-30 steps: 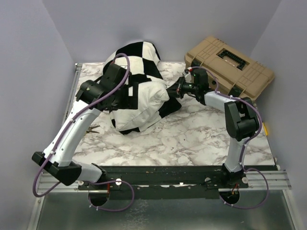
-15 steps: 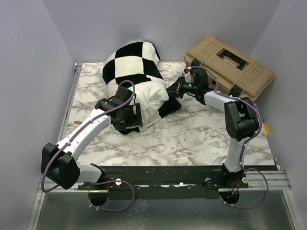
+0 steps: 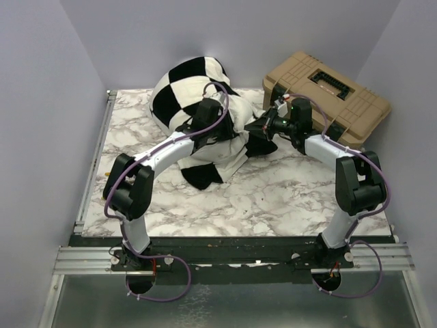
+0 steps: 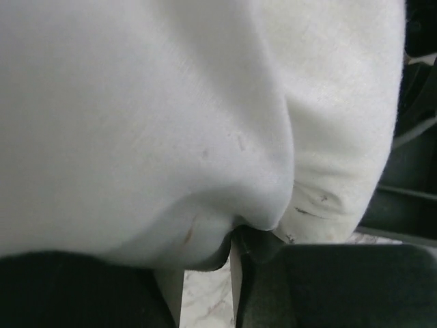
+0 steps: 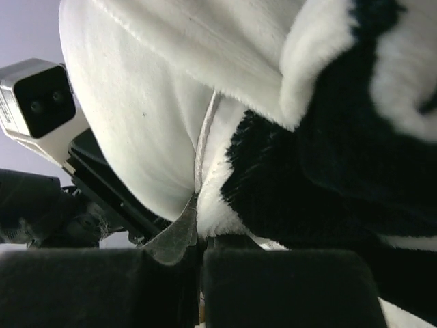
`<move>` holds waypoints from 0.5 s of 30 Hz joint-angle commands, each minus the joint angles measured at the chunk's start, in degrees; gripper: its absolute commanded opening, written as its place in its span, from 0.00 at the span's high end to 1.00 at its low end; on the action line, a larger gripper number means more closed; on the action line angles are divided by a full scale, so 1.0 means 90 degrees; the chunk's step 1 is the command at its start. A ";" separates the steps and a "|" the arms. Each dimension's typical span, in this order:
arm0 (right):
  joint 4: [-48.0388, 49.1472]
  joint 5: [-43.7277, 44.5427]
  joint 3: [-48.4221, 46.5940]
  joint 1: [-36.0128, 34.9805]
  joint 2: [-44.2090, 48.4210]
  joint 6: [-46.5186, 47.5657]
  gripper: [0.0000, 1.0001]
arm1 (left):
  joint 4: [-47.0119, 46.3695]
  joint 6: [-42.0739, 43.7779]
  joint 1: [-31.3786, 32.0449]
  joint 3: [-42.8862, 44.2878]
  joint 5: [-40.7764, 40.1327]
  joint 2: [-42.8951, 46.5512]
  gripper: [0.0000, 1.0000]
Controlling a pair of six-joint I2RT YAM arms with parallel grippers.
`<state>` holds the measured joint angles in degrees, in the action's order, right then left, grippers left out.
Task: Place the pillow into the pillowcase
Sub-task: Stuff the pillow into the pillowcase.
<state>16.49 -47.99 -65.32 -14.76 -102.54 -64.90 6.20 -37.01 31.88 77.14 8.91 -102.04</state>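
Note:
The white pillow point(image 3: 220, 152) lies at the back middle of the table, its far part inside the black-and-white checked pillowcase point(image 3: 184, 85). My left gripper point(image 3: 208, 130) reaches across the pillow's exposed end. In the left wrist view the pillow point(image 4: 171, 123) fills the frame, and a fold of it bulges between the narrowed tips of the left gripper point(image 4: 208, 260). My right gripper point(image 3: 258, 128) is at the case's right edge. In the right wrist view the right gripper point(image 5: 201, 239) is shut on the fuzzy hem of the pillowcase point(image 5: 341, 150), beside the pillow point(image 5: 143, 123).
A tan hard case point(image 3: 328, 92) sits at the back right, just behind the right forearm. The marble table point(image 3: 273, 198) has purple walls on the left, back and right. A metal rail point(image 3: 95, 164) runs along its left edge.
My left arm has swung right and down onto the pillow, and its jaws have narrowed. The near part of the pillow bundle has shifted a little to the right. The right gripper keeps its hold.

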 commanded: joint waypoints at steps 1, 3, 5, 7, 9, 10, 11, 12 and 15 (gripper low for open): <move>-0.0327 -0.1105 0.0346 -0.0254 0.0656 0.0008 1.00 | -0.2398 0.0347 -0.0056 0.1020 -0.0912 -0.0617 0.74; -0.0084 -0.1360 0.0427 -0.0254 0.0814 -0.0155 1.00 | -0.2382 0.0588 -0.0046 0.1243 -0.1109 -0.0932 0.75; 0.0243 -0.1619 0.0415 -0.0254 0.1014 -0.0351 1.00 | -0.2245 0.0723 -0.0039 0.1470 -0.1053 -0.1306 0.75; 0.0262 -0.1865 0.0268 -0.0254 0.1122 -0.0451 1.00 | -0.2216 0.0760 -0.0036 0.1532 -0.1037 -0.1568 0.76; 0.0183 -0.2085 0.0150 -0.0254 0.1238 -0.0521 1.00 | -0.2253 0.0725 -0.0036 0.1521 -0.1173 -0.1733 0.76; 0.0232 -0.2210 0.0132 -0.0250 0.1304 -0.0607 1.00 | -0.2254 0.0742 -0.0036 0.1560 -0.1246 -0.1814 0.76; 0.0380 -0.2319 0.0160 -0.0254 0.1385 -0.0744 1.00 | -0.2254 0.0785 -0.0036 0.1599 -0.1323 -0.1886 0.77; 0.0621 -0.2379 0.0217 -0.0254 0.1482 -0.0915 1.00 | -0.2270 0.0842 -0.0031 0.1633 -0.1380 -0.1966 0.77; 0.1230 -0.2530 0.0294 -0.0251 0.1703 -0.1409 1.00 | -0.2254 0.1276 0.0039 0.1740 -0.1391 -0.2245 0.86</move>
<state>17.32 -47.57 -62.17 -13.19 -96.73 -69.93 0.32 -33.06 33.41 88.97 5.48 -115.50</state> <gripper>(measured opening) 0.014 0.227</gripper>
